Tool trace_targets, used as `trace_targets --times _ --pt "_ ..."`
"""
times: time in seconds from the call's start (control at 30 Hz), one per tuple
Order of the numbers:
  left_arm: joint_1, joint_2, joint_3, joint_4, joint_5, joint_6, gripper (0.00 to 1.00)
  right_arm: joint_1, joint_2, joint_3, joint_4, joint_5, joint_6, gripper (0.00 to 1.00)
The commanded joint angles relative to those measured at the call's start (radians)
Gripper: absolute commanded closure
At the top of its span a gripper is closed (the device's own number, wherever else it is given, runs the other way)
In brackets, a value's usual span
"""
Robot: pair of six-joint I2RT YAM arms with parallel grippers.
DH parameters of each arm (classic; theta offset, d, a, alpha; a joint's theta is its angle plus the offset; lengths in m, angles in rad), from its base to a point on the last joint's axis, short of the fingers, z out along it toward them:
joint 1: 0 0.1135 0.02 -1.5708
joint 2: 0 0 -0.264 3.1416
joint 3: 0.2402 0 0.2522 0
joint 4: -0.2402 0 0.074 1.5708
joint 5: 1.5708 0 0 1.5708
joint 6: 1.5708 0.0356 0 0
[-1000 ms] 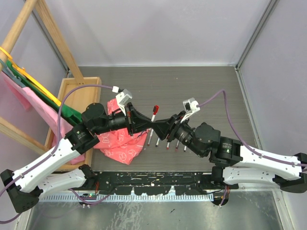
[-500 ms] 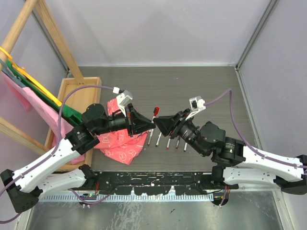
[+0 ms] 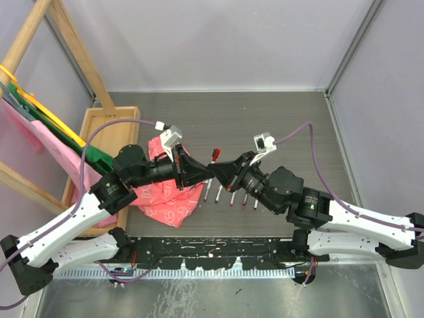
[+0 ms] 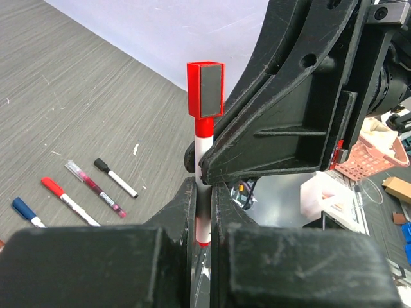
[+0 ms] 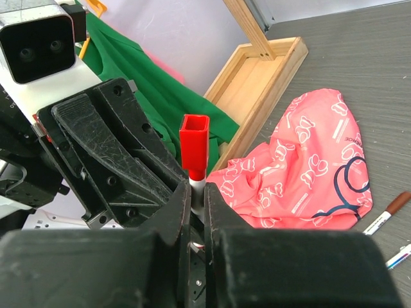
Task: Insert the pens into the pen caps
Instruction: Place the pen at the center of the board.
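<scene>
From above, the left pincer (image 3: pixel 204 173) and right pincer (image 3: pixel 218 169) met over the bench (image 3: pixel 265 126), a red cap (image 3: pixel 216 155) poking out between them. The left wrist view showed both clamped shut on one pen (image 4: pixel 203 144), upright, cap topmost. The right wrist view agreed.

Left gripper (image 3: pixel 207 174) and right gripper (image 3: pixel 216 170) tip to tip (both clamped on one pen (image 4: pixel 203 142))

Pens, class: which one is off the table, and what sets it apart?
The red-capped pen, held in the air by the jaws of the left gripper and right gripper. The other pens lie flat on the table.
</scene>
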Motion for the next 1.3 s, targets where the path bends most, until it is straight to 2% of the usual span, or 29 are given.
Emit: trace_targets --times 0.0,0.17,0.43,0.53,0.67,0.8,1.0,1.13,1.27 --pt "-0.003 -0.031 -0.001 0.06 0.004 -0.002 0.94 -0.012 -0.021 0.005 0.029 0.017 0.023 0.96" --pt "-0.003 -0.044 -0.004 0.009 -0.031 0.004 0.67 -0.014 -0.038 0.019 -0.085 0.069 0.036 1.0" --pt "-0.001 -0.1 0.012 -0.214 -0.181 0.072 0.49 -0.053 -0.003 0.072 -0.52 0.156 0.135 1.0" --pt "-0.002 -0.121 0.002 -0.266 -0.228 0.083 0.49 -0.111 0.001 0.031 -0.677 0.161 0.218 1.0" --pt "-0.002 -0.13 -0.014 -0.286 -0.241 0.076 0.48 -0.253 -0.005 -0.067 -0.749 0.08 0.238 1.0" --pt "-0.001 -0.122 -0.017 -0.29 -0.252 0.064 0.48 -0.432 0.01 -0.189 -0.714 -0.046 0.188 1.0" --pt "-0.001 -0.113 -0.009 -0.294 -0.249 0.063 0.49 -0.623 0.046 -0.337 -0.616 -0.173 0.139 1.0" --pt "-0.001 -0.122 -0.012 -0.306 -0.256 0.067 0.49 -0.691 0.113 -0.357 -0.597 -0.184 0.1 0.99" --pt "-0.001 -0.123 -0.012 -0.317 -0.255 0.068 0.5 -0.705 0.209 -0.342 -0.589 -0.169 0.079 0.97"
